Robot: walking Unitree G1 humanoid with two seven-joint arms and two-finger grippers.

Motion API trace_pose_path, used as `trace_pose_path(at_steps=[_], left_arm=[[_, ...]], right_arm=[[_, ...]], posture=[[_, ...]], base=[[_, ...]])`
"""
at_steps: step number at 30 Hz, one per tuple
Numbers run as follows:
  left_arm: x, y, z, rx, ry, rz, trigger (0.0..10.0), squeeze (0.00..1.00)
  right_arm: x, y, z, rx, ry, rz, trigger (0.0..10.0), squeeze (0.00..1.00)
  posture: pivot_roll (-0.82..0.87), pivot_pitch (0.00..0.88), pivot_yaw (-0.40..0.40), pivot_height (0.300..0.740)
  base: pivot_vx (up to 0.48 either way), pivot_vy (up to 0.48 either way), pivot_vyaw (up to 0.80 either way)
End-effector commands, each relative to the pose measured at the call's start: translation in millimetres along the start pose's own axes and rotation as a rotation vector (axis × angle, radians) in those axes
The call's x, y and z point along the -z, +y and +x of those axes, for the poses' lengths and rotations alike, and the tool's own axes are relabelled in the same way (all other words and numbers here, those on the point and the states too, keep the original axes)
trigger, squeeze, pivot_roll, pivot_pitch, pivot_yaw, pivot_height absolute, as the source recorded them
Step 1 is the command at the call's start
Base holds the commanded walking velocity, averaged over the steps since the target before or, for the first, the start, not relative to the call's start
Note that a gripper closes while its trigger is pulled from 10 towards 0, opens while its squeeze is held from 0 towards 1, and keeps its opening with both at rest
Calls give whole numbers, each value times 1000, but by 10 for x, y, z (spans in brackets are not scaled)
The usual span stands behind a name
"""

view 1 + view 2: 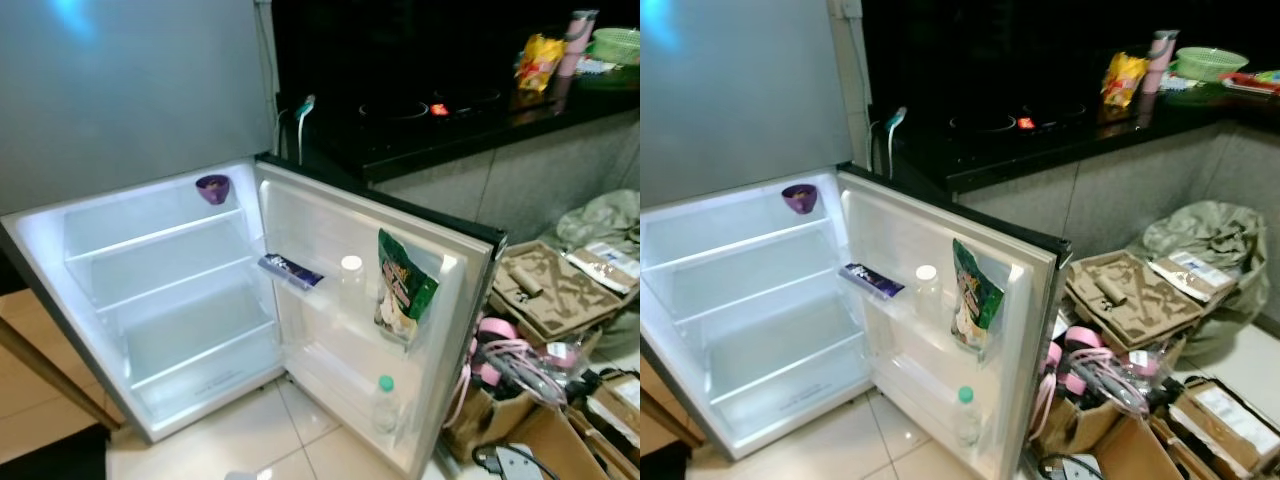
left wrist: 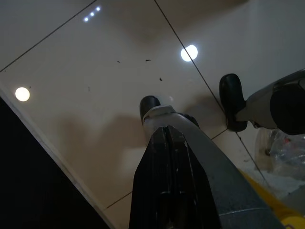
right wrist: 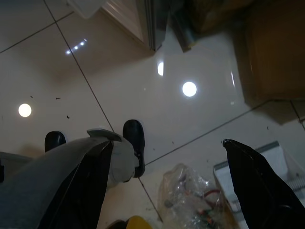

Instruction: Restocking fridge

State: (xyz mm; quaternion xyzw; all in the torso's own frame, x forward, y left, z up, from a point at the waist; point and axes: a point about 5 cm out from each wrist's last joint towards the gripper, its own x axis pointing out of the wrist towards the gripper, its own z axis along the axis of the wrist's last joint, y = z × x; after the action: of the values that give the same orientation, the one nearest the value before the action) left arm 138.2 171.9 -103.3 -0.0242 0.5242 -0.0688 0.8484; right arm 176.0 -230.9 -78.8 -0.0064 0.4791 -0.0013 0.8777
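The fridge (image 1: pixel 150 290) is seen w/ its door (image 1: pixel 330 250) swung wide open. A purple bowl (image 1: pixel 212 188) is set on the top shelf at the right. In the door racks are kept a green snack bag (image 1: pixel 402 285), a dark flat packet (image 1: pixel 290 270), a white-capped bottle (image 1: pixel 351 272) & lower down a green-capped bottle (image 1: pixel 385 400). Boxes & pink cords (image 1: pixel 500 355) are piled on the floor beside the door. A yellow bag (image 1: pixel 538 60) is seen on the dark counter (image 1: pixel 450 125).

Left gripper (image 2: pixel 167 138) is hung over the tiled floor (image 2: pixel 95 71), jaws pressed together. Right gripper (image 3: pixel 167 152) is hung over the floor too, jaws spread wide, nothing held.
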Motion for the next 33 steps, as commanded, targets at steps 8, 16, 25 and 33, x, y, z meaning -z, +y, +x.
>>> trace_pose_path(at_steps=[8, 16, 25, 33], left_arm=[[21, 11, -5, -5, 3, -6, 10000, 0], [51, 56, -21, -15, 6, -12, 10000, 0], [94, 50, -27, -16, 11, -26, 10000, 0], [56, 32, -18, -8, -2, -30, 10000, 0]], right_arm=[[-688, -360, -57, 158, -293, 380, 10000, 0], [-1419, -894, -369, 243, -614, 567, 10000, 0], [-1968, -1099, -671, 204, -847, 571, 0, 0], [-2194, -1019, -759, 16, -982, 602, 0, 0]], posture=[[-96, 0, -4, 740], [-90, 0, 7, 740], [-90, 0, 0, 740], [-87, 0, 3, 740]], base=[[0, 0, 0], [0, 0, 0], [0, 0, 0], [0, 0, 0]])
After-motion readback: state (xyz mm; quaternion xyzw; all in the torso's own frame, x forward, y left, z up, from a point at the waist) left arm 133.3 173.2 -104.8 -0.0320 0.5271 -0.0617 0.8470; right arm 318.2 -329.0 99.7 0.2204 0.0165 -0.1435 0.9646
